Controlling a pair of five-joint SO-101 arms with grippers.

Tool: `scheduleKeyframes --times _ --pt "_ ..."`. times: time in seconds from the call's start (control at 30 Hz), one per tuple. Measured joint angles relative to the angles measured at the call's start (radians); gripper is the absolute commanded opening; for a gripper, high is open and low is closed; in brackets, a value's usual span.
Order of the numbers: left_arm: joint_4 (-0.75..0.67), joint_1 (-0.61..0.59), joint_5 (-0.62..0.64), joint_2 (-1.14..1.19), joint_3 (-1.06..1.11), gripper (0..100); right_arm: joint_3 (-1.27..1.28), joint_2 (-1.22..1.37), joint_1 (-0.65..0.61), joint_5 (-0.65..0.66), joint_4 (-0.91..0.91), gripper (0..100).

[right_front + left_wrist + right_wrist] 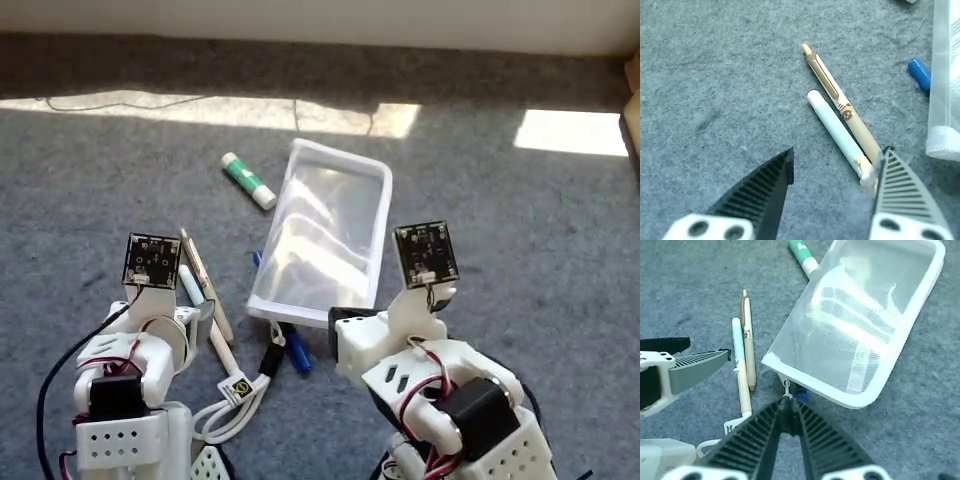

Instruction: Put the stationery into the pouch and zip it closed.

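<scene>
one blue pen [298, 354] lies partly under the pouch [372, 262].

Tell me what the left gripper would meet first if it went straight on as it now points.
Probably the white pen, just ahead of the left gripper near one finger; the beige pen lies beside it. Depth is unclear, so the carpet may come first.

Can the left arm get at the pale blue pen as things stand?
Probably yes: the left gripper hangs above the carpet, jaws open; the pale blue pen lies uncovered by one jaw, tan pen alongside.
</scene>
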Motion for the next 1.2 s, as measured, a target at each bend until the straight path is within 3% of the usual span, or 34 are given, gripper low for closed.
scheduleKeyframes --times 0.3,0.6,0.83,1.0,1.2 --pt "0.0 0.0 0.0 0.0 0.0 26 -0.051 0.279 -0.003 -0.063 -0.044 0.6" --pt "-0.002 -0.029 0.032 0.0 0.0 26 -0.057 0.37 -0.032 -0.068 -0.161 0.7" --pt "-0.031 -0.074 0.04 0.0 0.0 26 -0.057 0.506 -0.137 -0.178 -0.173 15.9" --pt "-0.031 -0.074 0.04 0.0 0.0 26 -0.057 0.605 -0.184 -0.235 -0.193 16.3" --pt "-0.031 -0.106 0.048 0.0 0.0 26 -0.057 0.654 -0.207 -0.242 -0.339 16.3"
